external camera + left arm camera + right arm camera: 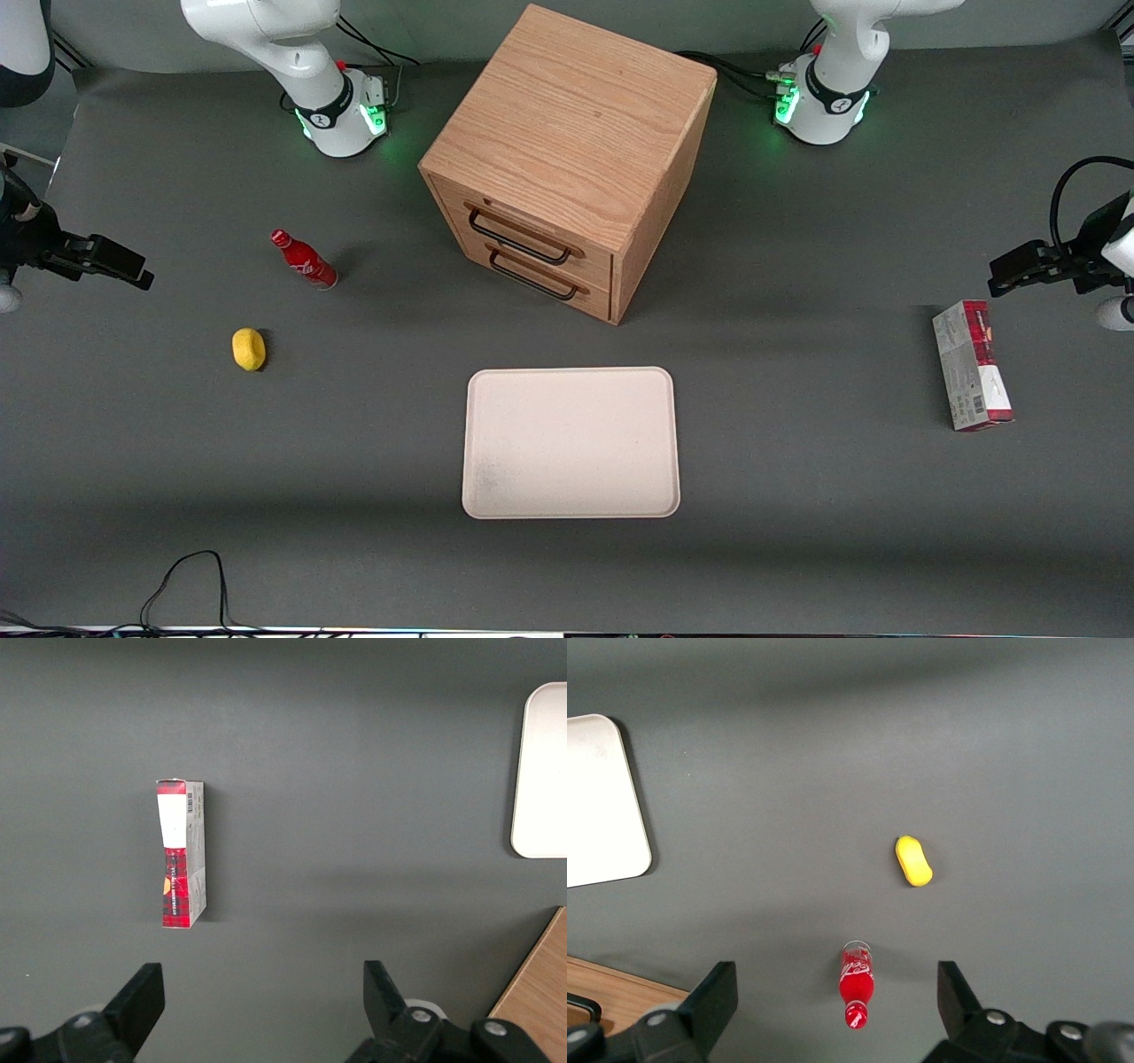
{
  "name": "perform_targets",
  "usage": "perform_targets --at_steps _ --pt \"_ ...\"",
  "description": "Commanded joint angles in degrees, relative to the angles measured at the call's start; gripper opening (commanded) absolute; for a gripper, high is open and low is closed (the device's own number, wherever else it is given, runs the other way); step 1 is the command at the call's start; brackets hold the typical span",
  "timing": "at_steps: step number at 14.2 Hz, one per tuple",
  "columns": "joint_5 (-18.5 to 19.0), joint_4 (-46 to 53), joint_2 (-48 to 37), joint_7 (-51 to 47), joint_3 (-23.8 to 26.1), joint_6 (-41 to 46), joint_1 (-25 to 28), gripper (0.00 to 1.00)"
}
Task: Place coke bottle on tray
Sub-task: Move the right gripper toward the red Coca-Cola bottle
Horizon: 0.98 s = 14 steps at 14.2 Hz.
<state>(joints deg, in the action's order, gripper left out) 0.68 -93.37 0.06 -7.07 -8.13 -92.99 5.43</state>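
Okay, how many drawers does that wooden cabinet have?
2. The upper drawer and the lower drawer are stacked on the cabinet front, both shut. The end effector hovers open at the working arm's end, holding nothing.

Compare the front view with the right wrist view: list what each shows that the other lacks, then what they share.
Only the front view shows the red-and-grey carton, the whole tray and the cabinet's two drawer handles.

Only the right wrist view shows the open gripper hanging high above the upright coke bottle.

Both show the coke bottle, the lemon beside it, part of the tray and some of the oak cabinet.
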Motion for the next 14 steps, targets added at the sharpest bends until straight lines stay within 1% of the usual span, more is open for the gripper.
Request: perform_targets --at_steps 1,3,5,7,11,14 --pt "-0.15 1.61 0.11 1.09 0.22 1.94 0.02 1.0" --pt "-1.38 1.27 0.29 0.48 0.22 1.94 0.02 1.0" --pt "-1.47 0.48 0.81 1.09 0.4 1.94 0.98 1.0" --pt "-1.56 -4.07 -1.02 1.08 0.4 2.2 1.16 1.0" --pt "-1.47 -17.68 -8.65 1.44 0.31 -3.93 1.25 1.0" --pt "-1.3 -35.24 -17.0 1.44 0.4 -16.04 1.34 1.0"
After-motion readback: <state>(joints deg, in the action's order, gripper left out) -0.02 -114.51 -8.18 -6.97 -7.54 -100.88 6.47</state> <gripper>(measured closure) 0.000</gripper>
